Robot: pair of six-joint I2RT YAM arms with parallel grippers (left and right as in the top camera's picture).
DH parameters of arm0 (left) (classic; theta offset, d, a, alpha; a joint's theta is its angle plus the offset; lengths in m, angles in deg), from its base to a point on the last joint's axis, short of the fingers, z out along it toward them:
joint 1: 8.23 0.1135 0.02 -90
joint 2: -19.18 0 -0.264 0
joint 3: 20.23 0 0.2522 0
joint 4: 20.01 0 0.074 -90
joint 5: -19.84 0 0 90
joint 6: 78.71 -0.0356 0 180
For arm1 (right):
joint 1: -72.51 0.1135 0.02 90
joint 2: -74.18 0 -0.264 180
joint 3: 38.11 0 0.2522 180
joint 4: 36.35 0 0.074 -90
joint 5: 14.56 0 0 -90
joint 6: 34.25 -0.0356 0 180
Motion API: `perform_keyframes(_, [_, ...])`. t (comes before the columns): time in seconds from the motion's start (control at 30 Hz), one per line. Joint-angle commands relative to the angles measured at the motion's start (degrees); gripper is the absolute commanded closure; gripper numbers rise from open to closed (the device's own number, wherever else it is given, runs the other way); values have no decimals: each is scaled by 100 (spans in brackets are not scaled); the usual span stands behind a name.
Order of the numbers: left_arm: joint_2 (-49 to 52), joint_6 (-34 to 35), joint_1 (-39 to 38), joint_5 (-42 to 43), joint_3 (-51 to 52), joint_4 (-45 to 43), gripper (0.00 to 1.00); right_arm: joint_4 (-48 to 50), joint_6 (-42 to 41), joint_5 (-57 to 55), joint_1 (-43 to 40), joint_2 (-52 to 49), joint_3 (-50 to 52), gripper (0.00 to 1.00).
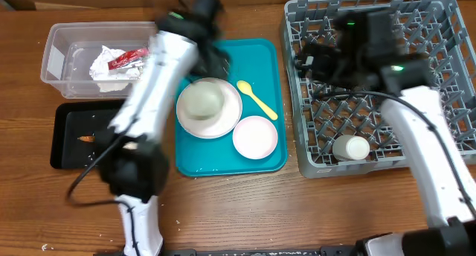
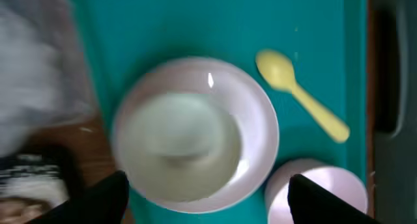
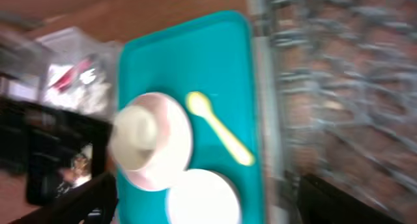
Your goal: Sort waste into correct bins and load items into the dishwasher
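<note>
A white bowl sits on the white plate on a teal tray, with a second white bowl and the yellow spoon beside it. The small white cup lies in the grey dish rack. The napkin and red wrapper lie in the clear tub. The carrot lies in the black tray. My left gripper is open and empty above the bowl on the plate; the arm is blurred. My right gripper is open and empty over the rack's left side.
The tub and black tray stand on the wooden table left of the teal tray, and the rack is right of it. The right wrist view shows the teal tray, spoon and rack, all blurred.
</note>
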Motion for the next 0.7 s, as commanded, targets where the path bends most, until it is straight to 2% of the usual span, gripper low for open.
perform_keyframes(0.0, [-774, 103, 876, 83, -911, 236, 14, 354, -555, 98, 640, -619, -37, 14])
perform_keyframes(0.23, [-966, 103, 2044, 313, -1021, 345, 0, 1032, -1165, -715, 1683, -1801, -42, 23])
perform_keyframes(0.47, [-754, 96, 2332, 267, -988, 522, 0, 1740, -1268, -841, 2188, -2761, -42, 27])
perform_keyframes(0.6, [-697, 94, 2323, 157, -988, 553, 0, 1987, -1344, -846, 2293, -3095, -42, 39])
perform_keyframes(0.67, [-691, 96, 2319, 160, -988, 553, 0, 2041, -1399, -844, 2295, -3187, -42, 52])
